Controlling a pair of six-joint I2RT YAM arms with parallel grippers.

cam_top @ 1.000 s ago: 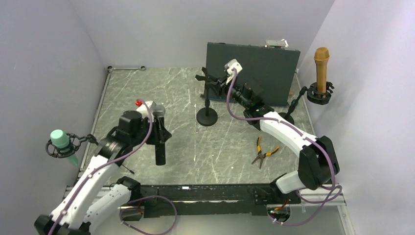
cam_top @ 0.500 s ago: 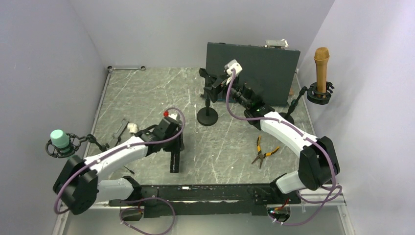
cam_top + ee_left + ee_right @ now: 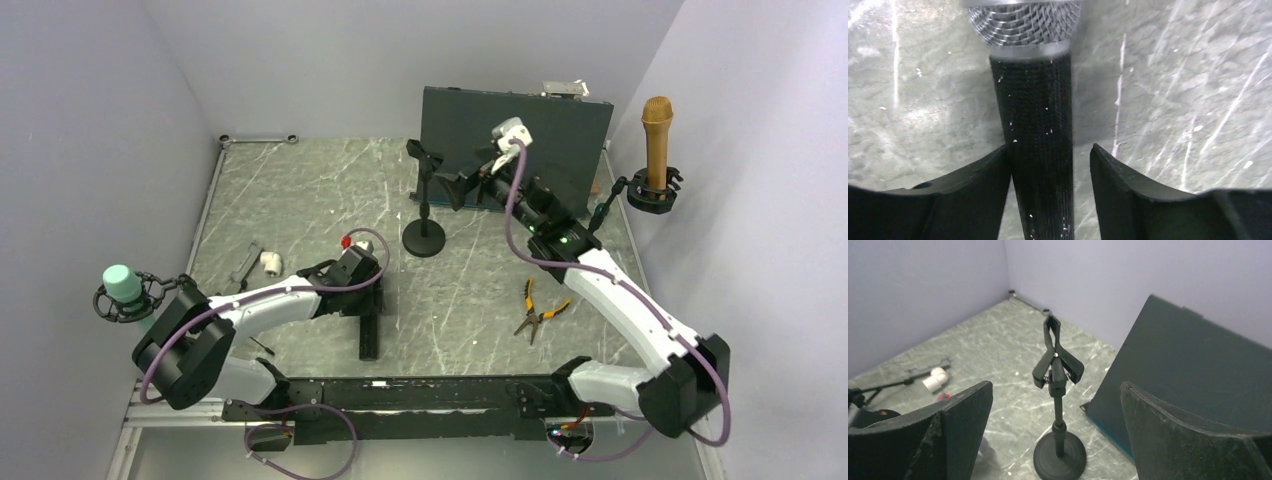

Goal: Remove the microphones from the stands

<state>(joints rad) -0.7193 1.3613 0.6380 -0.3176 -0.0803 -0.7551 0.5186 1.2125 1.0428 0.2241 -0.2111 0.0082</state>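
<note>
Microphone [image 3: 368,332] is off the stand [image 3: 423,238], low over or on the worktop [image 3: 300,190], can't tell which, near-left of the stand's base. Its black handle sits between the fingers of the left tool [image 3: 1050,150]. That tool is spread: one finger [image 3: 973,200] touches the handle, the other shows a gap. The stand's clip [image 3: 1055,357] is empty, so removal looks done. The right tool [image 3: 1055,385] hangs wide apart just beside the clip, holding nothing. The mic looks stiff and fairly weighty, and the mesh grille [image 3: 1023,20] could dent. The textured handle should grip well, so take it mid-handle. A round body will probably roll if nudged.
</note>
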